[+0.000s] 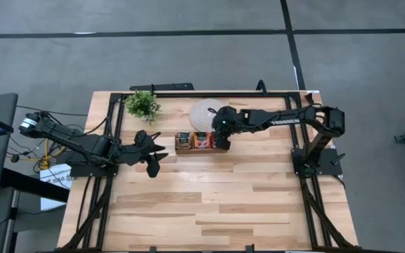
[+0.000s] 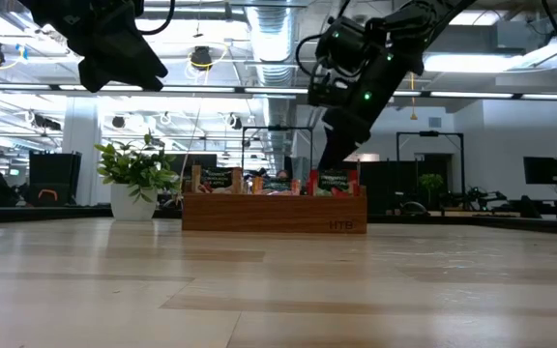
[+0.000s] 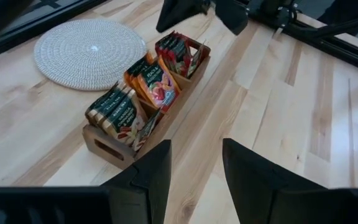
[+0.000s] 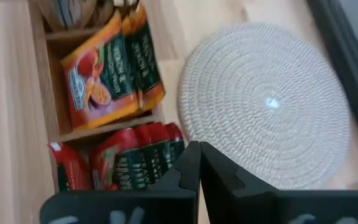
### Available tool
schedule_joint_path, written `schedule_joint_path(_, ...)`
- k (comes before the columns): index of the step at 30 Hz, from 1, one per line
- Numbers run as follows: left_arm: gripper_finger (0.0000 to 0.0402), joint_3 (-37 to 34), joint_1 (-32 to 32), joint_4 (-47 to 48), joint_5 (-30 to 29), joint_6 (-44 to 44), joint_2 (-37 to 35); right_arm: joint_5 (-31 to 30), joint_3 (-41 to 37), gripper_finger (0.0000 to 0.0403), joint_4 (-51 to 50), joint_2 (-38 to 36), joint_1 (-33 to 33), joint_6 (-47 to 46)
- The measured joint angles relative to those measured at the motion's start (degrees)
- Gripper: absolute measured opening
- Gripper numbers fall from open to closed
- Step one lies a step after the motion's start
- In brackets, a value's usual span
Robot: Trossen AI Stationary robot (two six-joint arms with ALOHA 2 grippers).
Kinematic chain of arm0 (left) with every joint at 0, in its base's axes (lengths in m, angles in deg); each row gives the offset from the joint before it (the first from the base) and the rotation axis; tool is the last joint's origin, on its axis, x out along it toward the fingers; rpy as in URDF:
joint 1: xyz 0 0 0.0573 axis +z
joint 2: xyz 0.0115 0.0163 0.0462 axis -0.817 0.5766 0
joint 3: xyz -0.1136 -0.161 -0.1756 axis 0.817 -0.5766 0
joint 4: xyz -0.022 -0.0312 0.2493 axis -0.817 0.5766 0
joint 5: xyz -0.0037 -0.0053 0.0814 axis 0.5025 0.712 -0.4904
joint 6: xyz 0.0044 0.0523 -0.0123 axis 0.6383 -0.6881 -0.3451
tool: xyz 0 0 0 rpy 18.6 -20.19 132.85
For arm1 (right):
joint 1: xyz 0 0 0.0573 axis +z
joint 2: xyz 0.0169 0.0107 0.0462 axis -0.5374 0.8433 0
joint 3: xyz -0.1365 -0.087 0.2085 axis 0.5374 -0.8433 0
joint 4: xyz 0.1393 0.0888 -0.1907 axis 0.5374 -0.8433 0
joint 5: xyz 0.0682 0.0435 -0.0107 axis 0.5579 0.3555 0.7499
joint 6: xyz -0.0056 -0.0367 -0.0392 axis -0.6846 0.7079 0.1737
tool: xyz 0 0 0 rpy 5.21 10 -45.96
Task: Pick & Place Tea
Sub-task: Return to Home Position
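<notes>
From above, the right gripper hangs over the right end of the wooden tray, where the tea sachets stand packed in three compartments. The left gripper waits well off to the left over bare bench. Going home cleanly probably means rising straight up first, then drawing back past the woven disc and away from the potted plant. From bench height, the right gripper sits just above the sachet tops, which poke over the tray's lettered, square-edged wooden wall, so any sideways sweep before lifting could drag one out. In the left wrist view, that arm's fingers are spread apart and empty. Beyond them the tea shows as thin, glossy foil squares, dark green, orange and red, leaning on edge between thin dividers. The disc beside the tray is a coiled, ribbed white mat. In the right wrist view, that arm's fingers are pressed together with nothing between them, directly over the red sachets. These look slippery and light, likely to catch on a finger edge, so a slow vertical lift seems wise.
</notes>
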Motion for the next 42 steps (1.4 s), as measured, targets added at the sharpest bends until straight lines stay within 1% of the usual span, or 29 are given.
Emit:
schedule_joint_path(6,0.0135,0.0,0.0,0.0,0.08,0.0,0.0,-1.73,-0.01,0.0,-0.35,-3.94,0.65,0.0)
schedule_joint_path(10,0.0135,0.0,0.0,0.0,0.55,0.04,0.0,-2.11,-0.01,0.0,-2.83,-9.72,1.81,-0.48)
schedule_joint_path(16,0.0135,0.0,0.0,0.2,1.94,0.07,0.0,-2.79,-0.01,0.0,-16.2,-22.39,4.06,-3.41)
schedule_joint_path(19,0.0135,0.0,0.0,0.18,1.63,0.07,-0.5,-0.1,-0.07,0.0,-21.83,-29.29,4.59,-6.26)
schedule_joint_path(22,0.0135,0.0,0.0,-0.7,1.03,0.04,-2.3,5.55,-2.1,0.0,-22.24,-36.54,4.57,-8.96)
schedule_joint_path(26,0.0135,0.0,-0.01,-1.14,-0.3,-1.68,-7.38,9.02,-6.16,0.0,-21.25,-45.66,4.61,-13.09)
schedule_joint_path(30,0.0135,0.0,-0.04,-1.03,-0.7,-4.78,-14.03,10.08,-11.73,0.0,-18.5,-55.09,5.4,-17.89)
schedule_joint_path(34,0.0135,-0.64,-0.05,-1.03,-1.23,-8.59,-20.02,10.64,-18.83,0.0,-12.91,-64.08,7.77,-22.79)
schedule_joint_path(37,0.0135,-4.07,-0.09,-1.03,-2.01,-8.85,-25.83,10.47,-24.08,0.0,-8.87,-72.07,9.74,-26.41)
schedule_joint_path(42,0.0135,-12.61,-0.09,-6.7,-2.43,-8.88,-35.04,9.08,-31.9,0.0,-4.57,-84.13,12.52,-30.35)
